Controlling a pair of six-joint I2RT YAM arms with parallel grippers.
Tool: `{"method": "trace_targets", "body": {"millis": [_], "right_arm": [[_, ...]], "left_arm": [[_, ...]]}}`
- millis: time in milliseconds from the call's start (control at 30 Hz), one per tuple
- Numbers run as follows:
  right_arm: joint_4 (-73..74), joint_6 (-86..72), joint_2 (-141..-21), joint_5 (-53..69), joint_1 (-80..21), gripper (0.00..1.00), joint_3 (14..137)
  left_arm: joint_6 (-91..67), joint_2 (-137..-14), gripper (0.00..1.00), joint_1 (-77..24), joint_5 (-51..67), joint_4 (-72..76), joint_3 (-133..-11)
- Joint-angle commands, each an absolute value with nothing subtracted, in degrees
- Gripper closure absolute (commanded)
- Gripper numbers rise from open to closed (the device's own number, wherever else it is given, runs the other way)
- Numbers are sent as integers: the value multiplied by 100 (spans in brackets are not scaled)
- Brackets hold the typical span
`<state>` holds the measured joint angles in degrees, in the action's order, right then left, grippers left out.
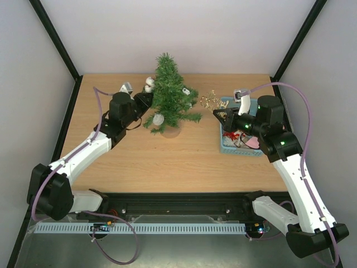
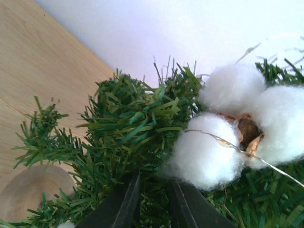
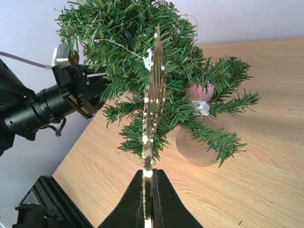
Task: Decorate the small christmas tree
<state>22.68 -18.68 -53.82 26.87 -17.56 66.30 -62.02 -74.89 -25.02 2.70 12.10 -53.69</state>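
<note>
Pale walls and black frame posts close in a wooden worktop (image 1: 167,162), with both arm bases bolted along its near edge.

From the near right, the right arm reaches over a light-blue basket (image 1: 241,152) with red and pink things in it. The right pincer (image 1: 217,114) (image 3: 148,173) is closed on a thin gold glitter ornament (image 1: 210,100) (image 3: 151,109). The wrist view shows the ornament edge-on, in front of the tree's branches.

From the near left, the left arm stretches toward the middle. The left pincer (image 1: 149,99) (image 2: 152,187) is pushed into the needles on the tree's left side. Its fingers stand close together with a slim gap between them. Whether they pinch a twig cannot be told.

Just ahead of those fingers, a white cotton boll ornament (image 2: 209,152) (image 1: 149,85) sits in the branches, and a fine wire (image 2: 223,141) crosses it.

The small christmas tree (image 1: 170,92) (image 2: 128,123) (image 3: 137,42) stands upright on its round tan base (image 1: 170,132) (image 3: 197,149) (image 2: 28,194). It is at the middle of the worktop toward the far edge, between the two pincers and left of the basket. A whitish ball (image 1: 158,118) hangs low on its left side.
</note>
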Motion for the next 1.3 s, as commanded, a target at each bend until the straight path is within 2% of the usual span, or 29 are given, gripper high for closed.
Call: {"method": "trace_targets", "body": {"millis": [0,433,567,667,800,933,1267], "right_arm": [[2022,-1962,-5403,3051,-1742,99,6499],[1800,-1950,-5626,4318,-1756,99,6335],[1879,-1853,-5731,4311,-1870,99,6336],[2011,-1709,-5807,4174,-2018,98,6345],[2190,-1521,-6004,3940,-2344,99,6370],[2148,-1440,-6123,3647,-2588,99,6327],[1831,-1390,-6465,3600,-2627,99,6480]], "left_arm": [[-5990,-7545,81,-2338,337,1335,-5559],[-5762,-8076,81,-2209,655,1423,-6096],[-5780,-8103,81,-2179,728,1394,-6134],[-5831,-7933,76,-2171,746,1344,-6018],[-5929,-7624,63,-2173,763,1220,-5774],[-5991,-7344,57,-2171,769,1072,-5620],[-6099,-6886,54,-2171,810,856,-5388]]}}
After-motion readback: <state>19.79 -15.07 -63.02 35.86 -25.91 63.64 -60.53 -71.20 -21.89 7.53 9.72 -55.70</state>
